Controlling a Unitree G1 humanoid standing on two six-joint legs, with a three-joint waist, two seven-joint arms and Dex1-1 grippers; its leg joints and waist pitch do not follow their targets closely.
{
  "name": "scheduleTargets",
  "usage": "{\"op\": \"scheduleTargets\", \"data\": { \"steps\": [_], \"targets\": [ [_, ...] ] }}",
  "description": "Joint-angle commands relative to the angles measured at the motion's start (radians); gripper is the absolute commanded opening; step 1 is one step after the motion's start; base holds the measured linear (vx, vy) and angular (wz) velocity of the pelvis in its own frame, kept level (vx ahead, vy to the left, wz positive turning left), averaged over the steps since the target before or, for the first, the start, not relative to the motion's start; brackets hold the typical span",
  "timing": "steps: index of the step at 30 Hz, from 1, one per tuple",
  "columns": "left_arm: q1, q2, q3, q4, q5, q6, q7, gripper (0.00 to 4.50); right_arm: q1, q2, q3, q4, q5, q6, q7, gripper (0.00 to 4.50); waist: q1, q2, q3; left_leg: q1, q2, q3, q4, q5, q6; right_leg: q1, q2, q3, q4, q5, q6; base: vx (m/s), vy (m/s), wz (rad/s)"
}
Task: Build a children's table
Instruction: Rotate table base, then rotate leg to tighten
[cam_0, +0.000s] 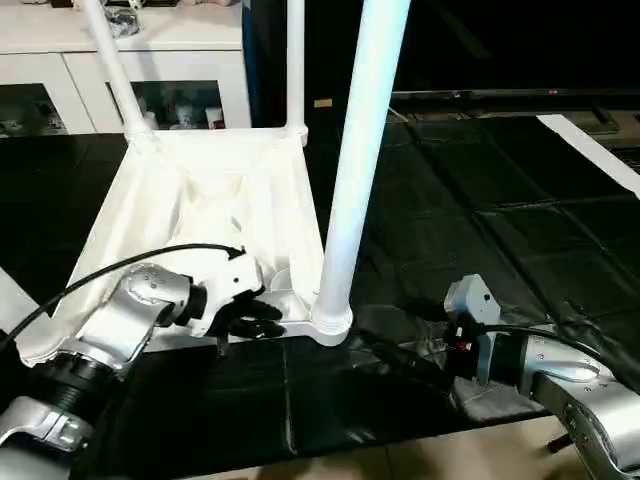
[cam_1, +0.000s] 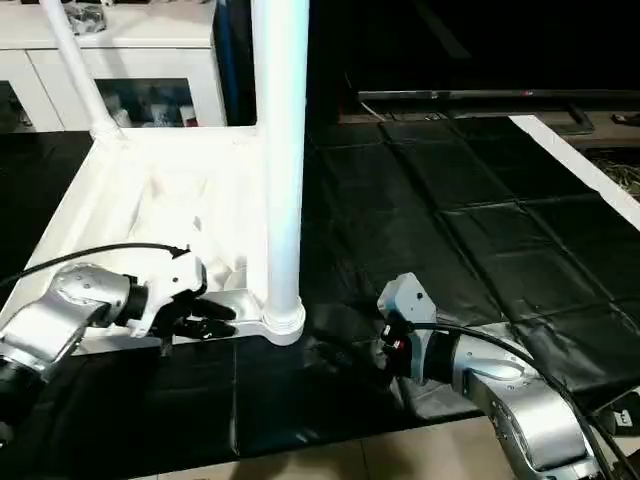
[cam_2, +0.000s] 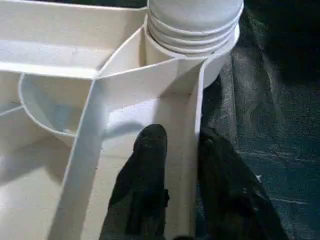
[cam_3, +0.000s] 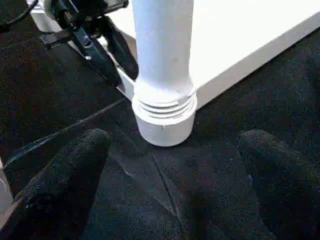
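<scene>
The white tabletop (cam_0: 190, 215) lies upside down on the black mat, ribs facing up. Four white legs stand in its corner sockets: a near leg (cam_0: 352, 170), a near left leg, a far left leg (cam_0: 113, 68) and a far leg (cam_0: 295, 60). My left gripper (cam_2: 182, 150) is at the near rim beside the near leg, one finger (cam_2: 147, 165) inside the rim wall and the other outside, shut on that wall. My right gripper (cam_3: 175, 145) hovers low over the mat, open wide, facing the near leg's ringed base (cam_3: 164, 107) with nothing between its fingers.
A white cabinet (cam_0: 60, 60) with glass doors stands behind the tabletop. The black quilted mat (cam_0: 480, 220) stretches to the right, with a white strip (cam_0: 590, 150) along its far right side. The mat's front edge and pale floor (cam_0: 400, 465) lie just below my arms.
</scene>
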Motion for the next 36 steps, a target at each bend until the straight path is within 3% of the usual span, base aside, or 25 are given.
{"op": "scheduleTargets", "data": {
  "steps": [1,10,16,20,22,24,27,28,31,32,36],
  "targets": [
    [-0.022,-0.002,-0.005,0.011,0.012,-0.008,-0.001,0.67,-0.009,-0.016,0.000,0.013,-0.009,-0.009,-0.003,4.50,0.000,0.006,-0.053,-0.004,0.013,0.006,-0.072,-0.210,0.010,0.052,-0.044,0.046,-0.079,-0.265,-0.154,0.000,0.000,0.00],
    [-0.017,-0.009,0.005,0.018,-0.005,-0.031,-0.035,0.03,-0.029,-0.007,0.007,0.033,-0.021,-0.018,0.000,4.50,0.001,0.005,-0.054,-0.004,0.015,0.005,-0.073,-0.206,0.014,0.051,-0.046,0.046,-0.079,-0.270,-0.152,0.000,0.000,0.00],
    [-0.013,-0.028,0.024,0.029,-0.023,-0.051,-0.050,0.03,-0.053,0.009,-0.013,0.051,0.012,-0.011,0.011,4.50,-0.001,0.002,-0.058,-0.005,0.014,0.009,-0.068,-0.159,0.026,0.053,-0.042,0.049,-0.066,-0.173,-0.181,0.000,0.000,0.00],
    [-0.010,-0.036,0.023,0.027,-0.033,-0.055,-0.067,0.03,-0.079,0.028,-0.025,0.072,0.028,-0.020,0.013,4.50,-0.003,0.003,-0.058,-0.006,0.013,0.010,-0.068,-0.158,0.028,0.053,-0.043,0.048,-0.065,-0.171,-0.186,0.000,0.000,0.00],
    [0.001,-0.043,0.004,0.024,-0.032,-0.070,-0.097,0.03,-0.135,0.038,-0.001,0.113,0.029,-0.050,0.066,4.50,-0.003,0.005,-0.058,-0.003,0.013,0.012,-0.067,-0.170,0.026,0.051,-0.042,0.050,-0.067,-0.183,-0.187,0.000,0.000,0.00],
    [0.005,-0.046,-0.002,0.020,-0.032,-0.076,-0.107,0.03,-0.156,0.039,0.014,0.130,0.024,-0.058,0.090,4.50,-0.002,0.001,-0.057,-0.003,0.014,0.013,-0.067,-0.167,0.026,0.051,-0.042,0.052,-0.067,-0.184,-0.188,0.000,0.000,0.00],
    [0.010,-0.049,-0.007,0.015,-0.030,-0.082,-0.117,0.03,-0.175,0.037,0.029,0.148,0.022,-0.066,0.112,4.50,0.000,0.003,-0.059,-0.002,0.015,0.014,-0.065,-0.154,0.031,0.050,-0.043,0.053,-0.064,-0.162,-0.196,0.000,0.000,0.00],
    [0.018,-0.051,-0.027,-0.010,-0.028,-0.091,-0.140,0.03,-0.219,0.026,0.070,0.198,0.015,-0.086,0.194,4.50,0.000,-0.013,-0.062,-0.004,0.015,0.014,-0.064,-0.142,0.041,0.054,-0.043,0.051,-0.056,-0.141,-0.208,0.000,0.000,0.00],
    [0.020,-0.052,-0.037,-0.020,-0.026,-0.094,-0.151,0.01,-0.240,0.023,0.087,0.224,0.011,-0.096,0.230,4.50,0.001,-0.006,-0.059,-0.003,0.016,0.015,-0.063,-0.136,0.047,0.050,-0.044,0.053,-0.059,-0.148,-0.210,0.000,0.000,0.00],
    [0.022,-0.052,-0.049,-0.030,-0.016,-0.105,-0.158,0.00,-0.279,0.028,0.107,0.286,-0.001,-0.121,0.278,4.20,0.004,-0.013,-0.060,-0.001,0.017,0.017,-0.062,-0.135,0.050,0.049,-0.044,0.053,-0.058,-0.145,-0.211,0.000,0.000,0.00],
    [0.022,-0.054,-0.055,-0.035,-0.008,-0.114,-0.161,0.00,-0.315,0.040,0.119,0.347,-0.011,-0.139,0.315,3.88,0.006,-0.010,-0.059,-0.001,0.017,0.017,-0.063,-0.145,0.045,0.047,-0.045,0.053,-0.058,-0.168,-0.216,0.000,0.000,0.00]
  ]
}}
